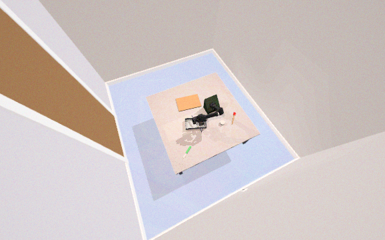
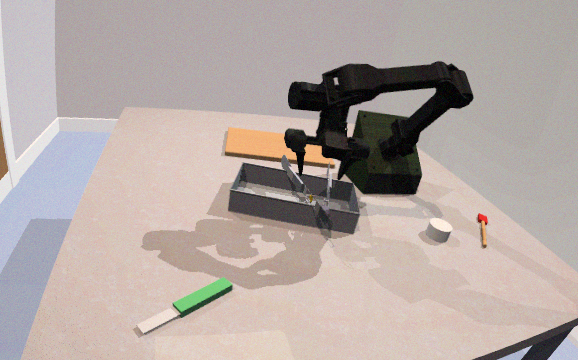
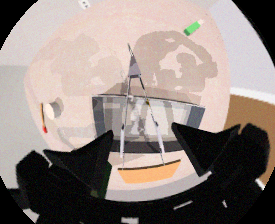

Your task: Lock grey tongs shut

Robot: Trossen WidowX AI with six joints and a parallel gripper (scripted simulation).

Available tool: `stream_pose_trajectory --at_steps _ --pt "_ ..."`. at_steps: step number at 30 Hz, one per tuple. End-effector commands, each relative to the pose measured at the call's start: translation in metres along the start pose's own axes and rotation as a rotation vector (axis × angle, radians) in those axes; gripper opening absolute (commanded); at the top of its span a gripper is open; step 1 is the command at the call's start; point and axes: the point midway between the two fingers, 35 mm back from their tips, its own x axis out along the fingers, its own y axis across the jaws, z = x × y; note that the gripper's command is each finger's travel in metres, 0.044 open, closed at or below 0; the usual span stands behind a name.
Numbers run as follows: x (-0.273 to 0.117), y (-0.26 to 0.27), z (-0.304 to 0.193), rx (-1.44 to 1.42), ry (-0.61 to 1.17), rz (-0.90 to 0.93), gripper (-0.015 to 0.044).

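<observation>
The grey tongs lie open in a V across the roasting tin. Their hinge end sticks out over the tin's front wall, and their two arms spread toward the back wall. My gripper is open and empty, pointing down above the rear part of the tin. In the wrist view the two arms of the tongs show between my fingertips, one finger outside each arm. The fingers' exact height over the arms is hard to tell. The wooden board lies flat behind the tin.
The dark arm base stands behind and right of the tin. A white cylinder and a red-headed tool lie to the right. A green-handled tool lies at the front left.
</observation>
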Motion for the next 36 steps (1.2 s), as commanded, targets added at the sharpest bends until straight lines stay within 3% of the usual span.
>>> stream_pose_trajectory --at_steps 1,36 --pt "0.008 -0.001 -0.001 0.006 0.001 0.001 0.044" --pt "0.064 0.0 0.001 0.006 -0.002 0.001 0.044"
